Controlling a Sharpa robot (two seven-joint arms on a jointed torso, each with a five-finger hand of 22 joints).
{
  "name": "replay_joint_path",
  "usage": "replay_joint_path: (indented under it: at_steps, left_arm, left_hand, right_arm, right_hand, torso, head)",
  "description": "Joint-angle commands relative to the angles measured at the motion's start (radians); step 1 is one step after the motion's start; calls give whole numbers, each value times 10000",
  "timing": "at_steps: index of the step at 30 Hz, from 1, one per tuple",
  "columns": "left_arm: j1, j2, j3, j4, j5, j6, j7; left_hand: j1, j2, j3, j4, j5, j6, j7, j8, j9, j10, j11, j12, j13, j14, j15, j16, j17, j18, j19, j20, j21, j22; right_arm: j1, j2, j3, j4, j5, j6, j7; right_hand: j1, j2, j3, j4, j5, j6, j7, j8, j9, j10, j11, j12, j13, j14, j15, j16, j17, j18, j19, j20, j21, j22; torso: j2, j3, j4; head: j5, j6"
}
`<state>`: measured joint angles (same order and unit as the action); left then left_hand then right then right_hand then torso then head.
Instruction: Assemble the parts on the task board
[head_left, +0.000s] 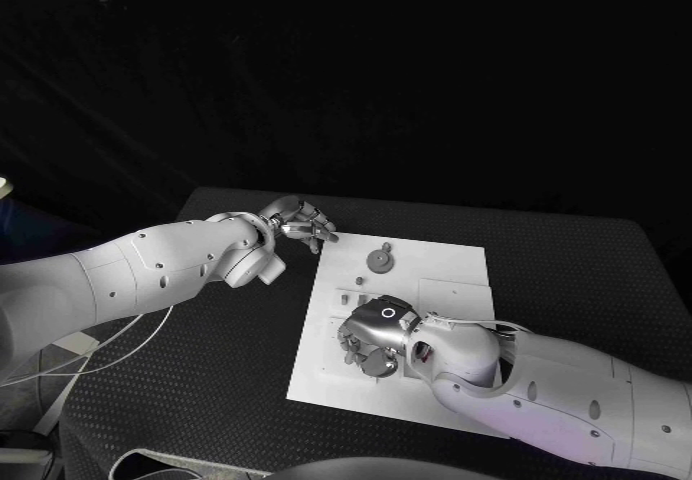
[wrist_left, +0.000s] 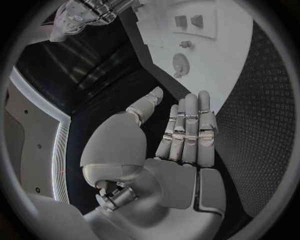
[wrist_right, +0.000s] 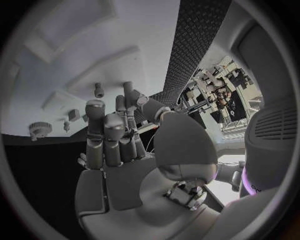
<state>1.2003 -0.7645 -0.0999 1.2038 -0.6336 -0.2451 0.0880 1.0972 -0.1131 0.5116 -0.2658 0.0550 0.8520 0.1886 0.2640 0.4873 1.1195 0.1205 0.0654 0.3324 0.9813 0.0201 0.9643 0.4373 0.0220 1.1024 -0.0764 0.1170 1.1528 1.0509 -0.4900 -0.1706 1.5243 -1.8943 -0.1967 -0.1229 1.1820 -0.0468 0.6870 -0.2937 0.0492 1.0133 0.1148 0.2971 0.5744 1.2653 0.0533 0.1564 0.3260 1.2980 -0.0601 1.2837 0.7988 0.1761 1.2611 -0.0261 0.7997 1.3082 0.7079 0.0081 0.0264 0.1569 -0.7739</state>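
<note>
right hand (head_left: 372, 340) curled over task board (head_left: 447, 275), left hand (head_left: 300, 222) spread off its corner

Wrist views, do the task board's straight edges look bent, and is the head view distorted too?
Left wrist view: the task board edge curves strongly. Right wrist view: the board bows around the right hand. Head view: its edges run straight.

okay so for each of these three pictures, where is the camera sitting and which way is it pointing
Head view: on the robot's head, looking down at the task board; both arms show.
Left wrist view: behind the left hand, facing the board's gear part.
Right wrist view: behind the right hand, over the board.
Shared: the gear part appears in all three.
</note>
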Motion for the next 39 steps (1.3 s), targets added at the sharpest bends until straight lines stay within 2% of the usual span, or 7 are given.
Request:
replay_joint_path:
  at_steps: [1, 10, 19, 23, 27, 35, 39]
  left_arm:
    - [15, 5, 6, 21, 55, 97, 51]
    - [16, 0, 6, 25, 55, 90, 47]
    - [18, 6, 6, 33, 55, 97, 38]
    - [25, 5, 6, 35, 55, 97, 32]
    - [27, 5, 6, 32, 55, 88, 30]
    - [30, 22, 6, 34, 55, 90, 32]
    - [30, 20, 6, 33, 55, 98, 29]
  left_hand:
    - [-64, 4, -45, 25, -19, -72, 10, 58, -10, 3, 57, 53, 12, -12, 1, -67, 17, 183, 56, -19, -51, -9]
    - [-64, 3, -46, 25, -19, -73, 10, 61, -11, 2, 57, 53, 14, -13, 1, -70, 20, 183, 56, -19, -56, -8]
    - [-61, 1, -47, 25, -19, -73, 9, 63, -12, 2, 57, 53, 15, -13, 1, -72, 23, 183, 57, -19, -60, -7]
    - [-61, 0, -48, 25, -19, -73, 9, 65, -13, 2, 57, 53, 16, -14, 1, -73, 24, 183, 58, -19, -62, -7]
    - [-60, -2, -49, 24, -20, -73, 9, 66, -13, 1, 58, 52, 17, -15, 1, -75, 26, 182, 57, -19, -64, -6]
    - [-59, -3, -51, 25, -19, -75, 9, 68, -15, 1, 58, 52, 19, -16, 2, -78, 28, 181, 57, -18, -69, -5]
    - [-58, -3, -51, 24, -19, -75, 9, 69, -15, 1, 58, 52, 20, -17, 2, -80, 30, 181, 58, -18, -71, -5]
  right_arm:
    - [-5, -3, -2, -6, -216, 77, -79]
    - [-5, 38, -1, -35, -215, 208, -19]
    - [-4, 126, -5, -178, -78, 669, 55]
    - [-5, 245, -13, -337, -68, 692, 54]
    - [-13, 374, -83, -473, -90, 645, 27]
    - [-94, 511, -120, -516, -91, 603, 30]
    - [-101, 521, -123, -522, -51, 750, 56]
  right_hand:
    - [10, 101, 63, 9, 44, 92, 24, 31, 121, 474, -168, 61, 7, -92, -145, 26, -2, 857, -31, -46, 33, 199]
    - [11, 86, 62, 9, 43, 96, 23, 32, 122, 476, -169, 59, 13, -92, -146, 25, -2, 857, -32, -45, 36, 200]
    - [6, 77, 59, 12, 43, 97, 24, 31, 122, 477, -168, 56, 17, -93, -146, 23, -3, 857, -36, -42, 37, 200]
    - [2, 78, 58, 14, 43, 96, 25, 30, 121, 476, -168, 54, 19, -93, -145, 22, -4, 857, -39, -40, 37, 200]
    - [-2, 80, 58, 14, 43, 93, 26, 28, 121, 475, -167, 51, 22, -94, -145, 20, -5, 857, -42, -37, 36, 200]
    - [-8, 82, 58, 14, 43, 90, 28, 25, 120, 473, -166, 46, 26, -97, -144, 16, -7, 857, -49, -34, 34, 199]
    - [-16, 81, 55, 15, 43, 87, 30, 22, 119, 471, -165, 42, 29, -99, -143, 13, -8, 857, -53, -32, 33, 198]
  torso:
    - [6, 5, 0]
    - [1, 6, 2]
    - [1, -1, -5]
    - [3, -1, 1]
    - [4, 3, 9]
    - [2, 1, 1]
    - [0, -1, 2]
  head:
    - [-1, -7]
    - [-1, -2]
    - [-14, -24]
    - [-27, -38]
    - [-34, -50]
    - [-47, -60]
    - [-46, -57]
